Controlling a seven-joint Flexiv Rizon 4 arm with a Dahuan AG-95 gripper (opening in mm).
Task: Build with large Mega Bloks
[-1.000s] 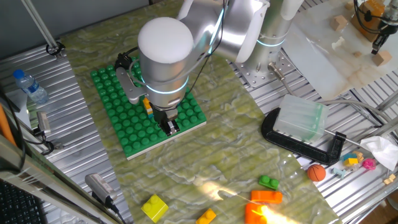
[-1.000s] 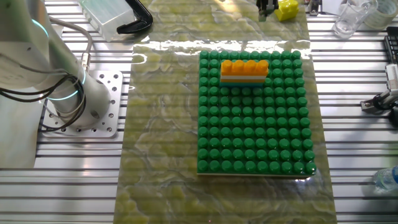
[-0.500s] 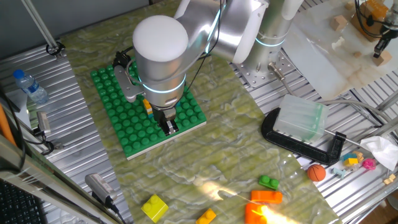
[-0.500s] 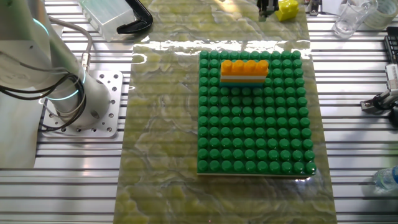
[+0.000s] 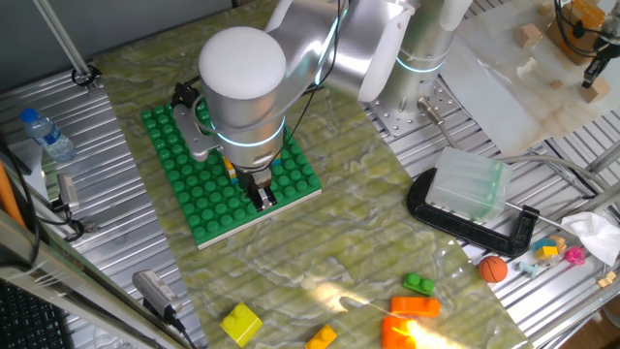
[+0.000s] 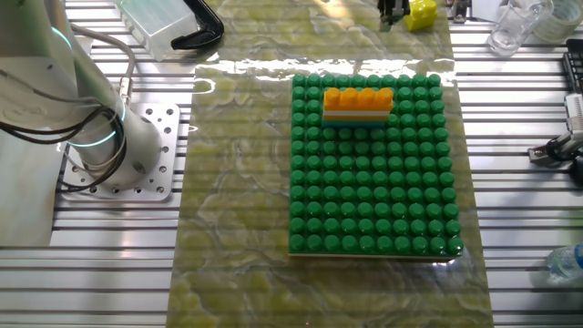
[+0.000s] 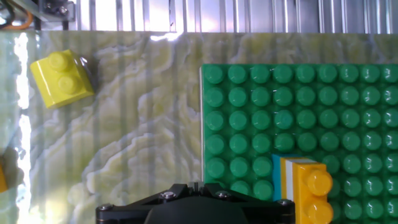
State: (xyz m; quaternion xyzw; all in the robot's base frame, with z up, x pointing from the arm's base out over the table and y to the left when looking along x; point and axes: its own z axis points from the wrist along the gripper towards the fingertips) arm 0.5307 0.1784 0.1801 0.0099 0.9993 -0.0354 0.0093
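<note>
A short stack of Mega Bloks [image 6: 358,103], orange on white on cyan, stands on the green studded baseplate [image 6: 373,200] near one end. In the hand view the stack [image 7: 305,183] lies at the lower right on the baseplate [image 7: 311,106]. My gripper [image 5: 262,197] hangs above the baseplate's near edge [image 5: 184,194], its fingers close together with nothing between them. The hand hides most of the stack [image 5: 230,165]. A loose yellow brick [image 5: 240,323] [image 7: 62,78] lies on the mat. Green [image 5: 418,284], orange [image 5: 415,306] and yellow-orange [image 5: 322,337] bricks lie to its right.
A black clamp [image 5: 465,218] holds a clear plastic box [image 5: 468,184] to the right of the mat. A water bottle [image 5: 46,136] lies at the left, an orange ball [image 5: 493,269] at the right. The arm's base [image 6: 118,150] stands beside the mat.
The hand has hardly moved over the baseplate. The stack and the loose bricks have not moved.
</note>
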